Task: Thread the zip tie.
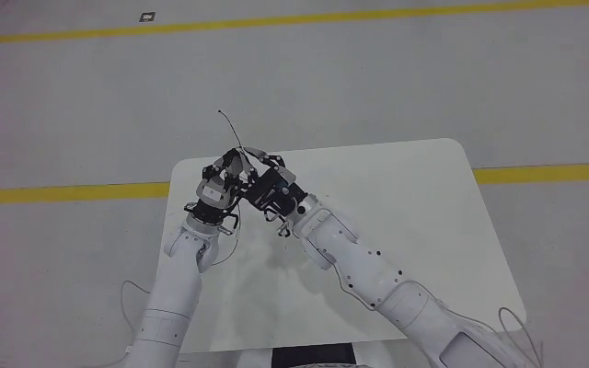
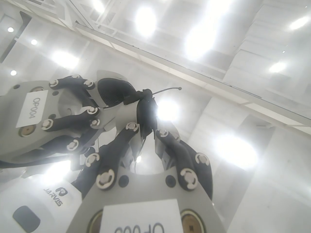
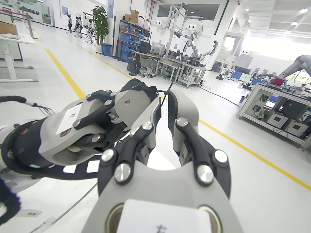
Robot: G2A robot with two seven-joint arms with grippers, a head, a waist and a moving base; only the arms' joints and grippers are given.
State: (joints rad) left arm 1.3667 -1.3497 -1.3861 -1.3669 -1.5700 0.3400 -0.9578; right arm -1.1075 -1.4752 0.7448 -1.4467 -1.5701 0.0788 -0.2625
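While my left claw (image 2: 147,115) pinches the thin black plastic zip tie (image 2: 145,93) aloft for threading, my right claw (image 3: 165,98) meets it. Whether it grips, I cannot tell.

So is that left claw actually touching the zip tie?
Touching. The left wrist view shows the left claw pinching the zip tie between its closed fingertips, with the thin tail sticking out beyond them.

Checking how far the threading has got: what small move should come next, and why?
Probably a short pull by the right gripper on the tail of the zip tie: the left gripper is shut on the tie, and the tail juts free beyond both.
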